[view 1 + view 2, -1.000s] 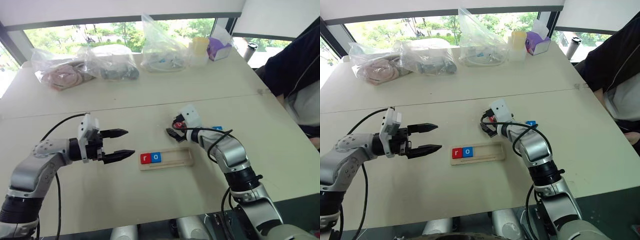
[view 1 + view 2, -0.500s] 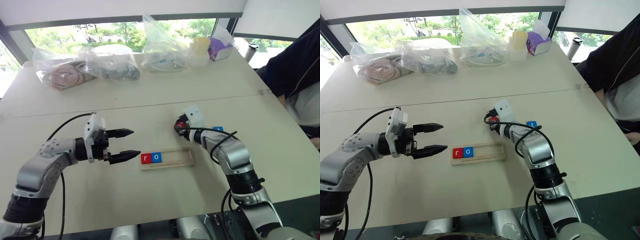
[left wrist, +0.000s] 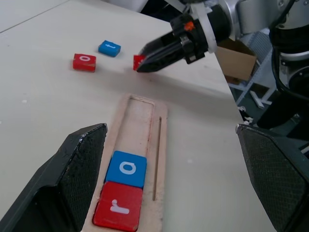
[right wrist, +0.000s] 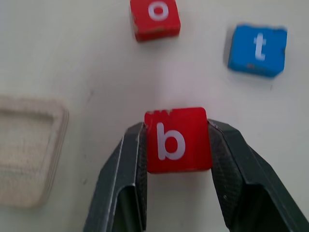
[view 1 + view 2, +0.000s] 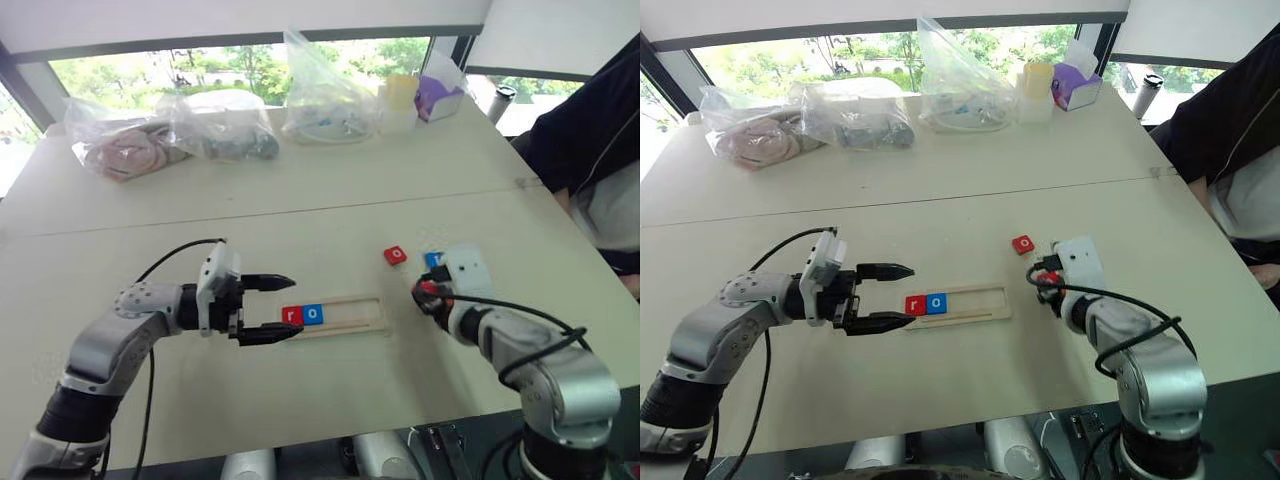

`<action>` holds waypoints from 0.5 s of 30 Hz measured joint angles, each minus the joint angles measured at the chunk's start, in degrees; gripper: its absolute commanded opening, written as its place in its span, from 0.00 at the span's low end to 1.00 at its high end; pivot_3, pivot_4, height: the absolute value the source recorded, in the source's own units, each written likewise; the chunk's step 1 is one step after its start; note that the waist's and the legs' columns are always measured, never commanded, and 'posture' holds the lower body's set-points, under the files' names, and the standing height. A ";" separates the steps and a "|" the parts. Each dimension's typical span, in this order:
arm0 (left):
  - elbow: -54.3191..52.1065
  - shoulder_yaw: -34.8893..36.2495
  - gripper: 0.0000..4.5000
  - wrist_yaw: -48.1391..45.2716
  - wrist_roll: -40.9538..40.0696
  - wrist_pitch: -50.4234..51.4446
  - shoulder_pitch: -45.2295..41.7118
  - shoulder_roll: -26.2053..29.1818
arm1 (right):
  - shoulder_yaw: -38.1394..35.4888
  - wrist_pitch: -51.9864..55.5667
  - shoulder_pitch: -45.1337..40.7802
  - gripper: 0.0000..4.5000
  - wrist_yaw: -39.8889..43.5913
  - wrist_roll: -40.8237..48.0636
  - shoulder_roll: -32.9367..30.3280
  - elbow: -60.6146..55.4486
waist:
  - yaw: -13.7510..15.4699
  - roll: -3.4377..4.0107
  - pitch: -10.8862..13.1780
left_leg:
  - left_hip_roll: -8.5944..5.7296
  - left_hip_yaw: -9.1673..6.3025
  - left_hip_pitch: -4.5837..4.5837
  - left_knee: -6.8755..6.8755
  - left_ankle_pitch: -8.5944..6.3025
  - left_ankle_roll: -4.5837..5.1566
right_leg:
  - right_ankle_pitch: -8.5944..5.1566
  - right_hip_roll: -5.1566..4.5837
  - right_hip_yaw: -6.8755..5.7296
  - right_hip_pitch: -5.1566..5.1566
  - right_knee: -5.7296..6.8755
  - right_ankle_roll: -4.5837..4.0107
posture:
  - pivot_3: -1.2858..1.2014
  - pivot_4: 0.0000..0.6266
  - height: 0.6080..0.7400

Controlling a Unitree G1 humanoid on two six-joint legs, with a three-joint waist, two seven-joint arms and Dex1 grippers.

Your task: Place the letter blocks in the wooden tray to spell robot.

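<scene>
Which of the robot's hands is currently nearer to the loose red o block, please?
The right. The right hand holds the red b block just short of the red o block, while the left hand sits open at the wooden tray's left end.

We see tray [image 4: 26,147] cut by frame edge beside right fingers [image 4: 126,179]. Blue t block [image 5: 434,260] half hidden behind right gripper [image 5: 424,296]. Bag contents [image 5: 215,135] unreadable.

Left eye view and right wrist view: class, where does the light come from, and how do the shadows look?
Left eye view: daylight enters through the windows beyond the table, bright behind the plastic bags. Right wrist view: the t block and loose o block cast soft, faint shadows; no glare on the table.
</scene>
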 measured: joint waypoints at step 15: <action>2.14 -0.99 1.00 -1.67 2.06 -1.86 -1.82 -0.41 | -5.10 -6.40 1.53 0.99 5.34 2.89 -5.79 5.03 | 0.18 0.01 0.01 | -0.16 0.02 -0.02 0.03 0.02 -0.03 | -0.04 -0.15 -0.01 0.09 -0.04 0.05 | 0.52 0.24 1.00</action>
